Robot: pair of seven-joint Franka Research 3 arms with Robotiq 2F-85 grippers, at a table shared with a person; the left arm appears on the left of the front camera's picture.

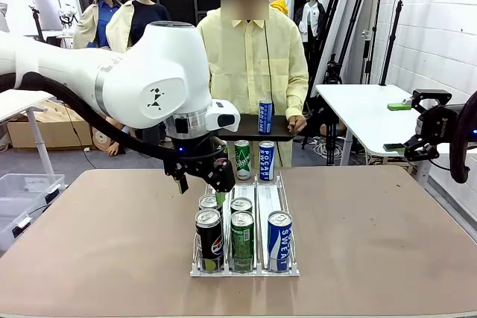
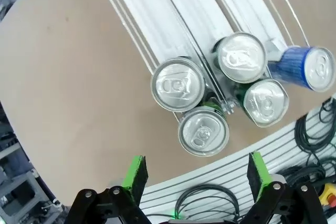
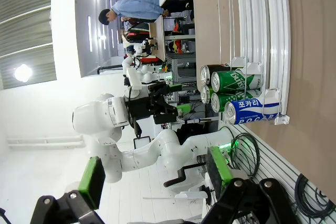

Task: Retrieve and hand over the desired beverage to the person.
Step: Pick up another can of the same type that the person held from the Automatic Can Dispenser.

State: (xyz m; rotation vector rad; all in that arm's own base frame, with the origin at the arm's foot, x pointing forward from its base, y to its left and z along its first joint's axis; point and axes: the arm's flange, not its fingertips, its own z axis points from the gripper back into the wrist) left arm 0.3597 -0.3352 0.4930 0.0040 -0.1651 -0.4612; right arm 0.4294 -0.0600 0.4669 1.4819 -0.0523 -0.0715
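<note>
The person (image 1: pixel 253 65) in a pale-yellow shirt stands at the far side, holding a black tray (image 1: pixel 287 132) with a blue can (image 1: pixel 265 117) on it. A clear rack (image 1: pixel 268 202) on the table holds several cans: a black can (image 1: pixel 209 238), a green can (image 1: pixel 242 240) and a blue Pocari Sweat can (image 1: pixel 279 240) in front, more behind. My left gripper (image 1: pixel 221 182) hangs open over the rack's left lanes; in its wrist view the left gripper (image 2: pixel 197 182) stands open above the can tops (image 2: pixel 203 130). My right gripper (image 3: pixel 157 182) is open and holds nothing, off to the right side.
A green can (image 1: pixel 242 159) and a blue can (image 1: pixel 266 159) stand at the rack's far end. A white side table (image 1: pixel 365 109) stands at the back right. The brown table (image 1: pixel 373 221) is bare on both sides of the rack.
</note>
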